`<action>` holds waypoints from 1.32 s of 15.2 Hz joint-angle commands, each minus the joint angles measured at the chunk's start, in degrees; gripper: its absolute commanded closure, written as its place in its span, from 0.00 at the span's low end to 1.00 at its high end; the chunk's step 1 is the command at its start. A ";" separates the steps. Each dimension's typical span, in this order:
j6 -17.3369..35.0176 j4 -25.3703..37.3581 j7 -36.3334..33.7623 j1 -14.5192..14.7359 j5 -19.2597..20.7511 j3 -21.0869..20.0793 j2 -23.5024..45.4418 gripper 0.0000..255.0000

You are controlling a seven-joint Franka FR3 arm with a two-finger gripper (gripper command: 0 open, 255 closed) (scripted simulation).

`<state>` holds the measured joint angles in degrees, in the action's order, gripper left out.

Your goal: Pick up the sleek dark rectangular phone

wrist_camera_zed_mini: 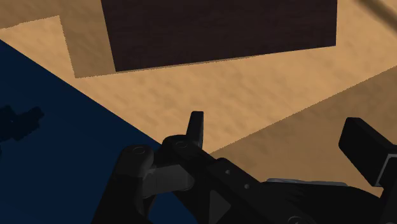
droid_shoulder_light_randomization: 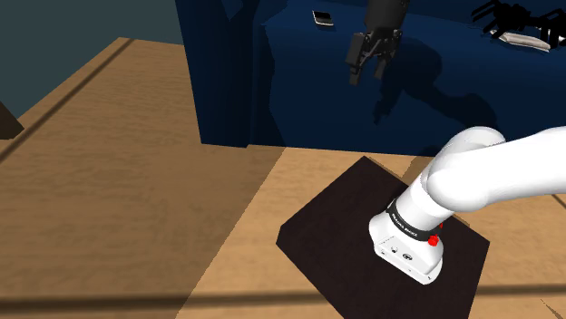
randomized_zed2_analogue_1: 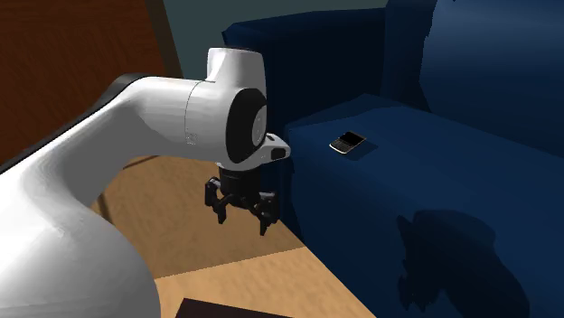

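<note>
The phone (droid_shoulder_light_randomization: pixel 320 17) is a small dark rectangle with a pale rim, lying flat on the dark blue sofa seat (droid_shoulder_light_randomization: pixel 435 100). In the second exterior view the phone (randomized_zed2_analogue_1: pixel 347 143) rests near the seat's corner. My black gripper (droid_shoulder_light_randomization: pixel 367 72) hangs in the air, open and holding nothing, to the shoulder view's right of the phone and well apart from it. In the second exterior view the gripper (randomized_zed2_analogue_1: pixel 242 217) floats beside the sofa's front face, below and left of the phone. Through the wrist camera the fingers (wrist_camera_zed_mini: pixel 196 130) stand apart over the sofa's edge (wrist_camera_zed_mini: pixel 51 140) and the floor.
A black spidery object (droid_shoulder_light_randomization: pixel 512 18) with a pale piece lies on the sofa at the shoulder view's far right. The dark-topped stand (droid_shoulder_light_randomization: pixel 336 227) sits on the wooden floor (droid_shoulder_light_randomization: pixel 118 181) in front of the sofa. The sofa's backrest (randomized_zed2_analogue_1: pixel 488 63) rises behind the seat.
</note>
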<state>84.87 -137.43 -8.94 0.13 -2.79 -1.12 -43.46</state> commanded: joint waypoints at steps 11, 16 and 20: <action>8.87 13.34 -1.17 -4.07 2.86 3.21 17.77 0.00; 11.20 21.88 -1.78 -5.69 3.51 4.92 26.36 0.00; 12.09 29.67 -2.16 -6.92 3.59 6.35 33.21 0.00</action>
<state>96.41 -109.83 -10.99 -6.49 0.83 4.86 -12.37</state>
